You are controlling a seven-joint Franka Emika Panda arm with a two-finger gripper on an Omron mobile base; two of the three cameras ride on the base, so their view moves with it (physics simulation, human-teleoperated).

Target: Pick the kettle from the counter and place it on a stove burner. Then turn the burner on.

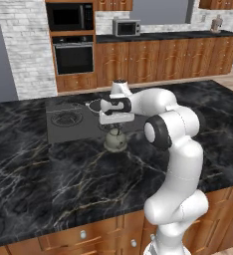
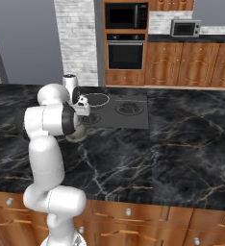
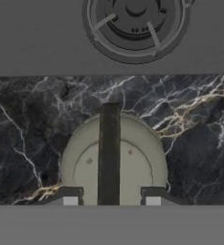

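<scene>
The squat grey-beige kettle (image 1: 115, 141) stands upright on the black marble counter (image 1: 88, 174), just off the near edge of the dark cooktop (image 1: 58, 130). My gripper (image 1: 114, 127) hangs straight over it. In the hand view the kettle (image 3: 138, 162) lies directly below, and my gripper (image 3: 111, 197) straddles its dark arched handle (image 3: 108, 153). The fingertips (image 3: 70, 196) stand on either side of the handle with a gap left to it, so the gripper is open. A round stove burner (image 3: 135, 24) with a spoked grate lies just beyond the kettle.
A black frying pan (image 2: 96, 100) sits on the far part of the cooktop, with another burner (image 1: 66, 118) to the left. Wooden cabinets, a wall oven (image 1: 72, 57) and a microwave (image 1: 126, 27) line the back wall. Bare counter stretches to both sides.
</scene>
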